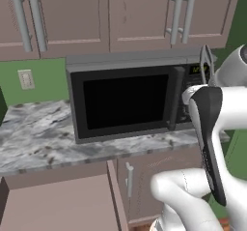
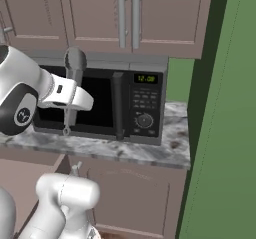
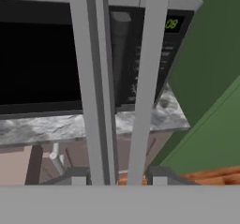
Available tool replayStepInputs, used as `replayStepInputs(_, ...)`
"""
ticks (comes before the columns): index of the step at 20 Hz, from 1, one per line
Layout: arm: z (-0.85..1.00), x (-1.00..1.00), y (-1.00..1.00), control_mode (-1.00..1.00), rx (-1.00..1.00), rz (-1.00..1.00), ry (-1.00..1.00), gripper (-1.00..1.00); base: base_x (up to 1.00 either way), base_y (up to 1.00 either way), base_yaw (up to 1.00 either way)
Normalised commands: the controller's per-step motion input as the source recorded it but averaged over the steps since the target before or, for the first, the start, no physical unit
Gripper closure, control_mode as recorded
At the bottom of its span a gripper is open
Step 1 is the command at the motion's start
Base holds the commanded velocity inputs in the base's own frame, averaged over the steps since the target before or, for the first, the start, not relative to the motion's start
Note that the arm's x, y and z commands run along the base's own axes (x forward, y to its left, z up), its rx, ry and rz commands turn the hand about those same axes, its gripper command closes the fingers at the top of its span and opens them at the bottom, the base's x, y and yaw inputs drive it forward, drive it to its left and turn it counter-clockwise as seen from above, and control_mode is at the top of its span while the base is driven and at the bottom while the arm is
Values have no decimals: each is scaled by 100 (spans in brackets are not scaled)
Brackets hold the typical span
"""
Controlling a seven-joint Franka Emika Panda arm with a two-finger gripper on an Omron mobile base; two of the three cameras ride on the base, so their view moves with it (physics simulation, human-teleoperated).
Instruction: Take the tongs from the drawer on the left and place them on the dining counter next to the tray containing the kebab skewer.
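Your gripper point(image 3: 116, 180) was pinched shut on the slim grey metal tongs point(image 3: 117, 87), held up in the air in front of the black microwave point(image 1: 126, 102). In the hand view, the two long thin arms of the tongs rose from between the small dark fingertips point(image 3: 77, 177) and ran up the whole picture, spread wider at the top than at the bottom. From the left base view, you could see the tips of the tongs point(image 1: 207, 61) standing up above the white arm, level with the top of the microwave. From the right base view, the tongs point(image 2: 74, 90) stood roughly upright across the microwave door, the wrist clamped about their middle. The mauve-brown wooden drawer point(image 1: 58, 203) stood pulled out below the grey-white veined marble counter point(image 1: 43, 138), at the lower left, and nothing lay on the part of its floor you could see.
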Motion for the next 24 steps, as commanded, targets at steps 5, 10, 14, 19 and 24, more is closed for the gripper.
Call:
replayStepInputs(5, 0, 0, 0, 100, 0, 0, 0, 100, -59, -19, -9)
replayStepInputs(10, 0, 0, 0, 100, 0, 0, 0, 100, -43, -39, -15)
replayStepInputs(14, 0, 0, 0, 100, 0, 0, 0, 100, -32, -37, -17)
replayStepInputs(19, 0, 0, 0, 100, 0, 0, 0, 100, -30, -28, -16)
replayStepInputs(24, 0, 0, 0, 100, 0, 0, 0, 100, -55, -14, -18)
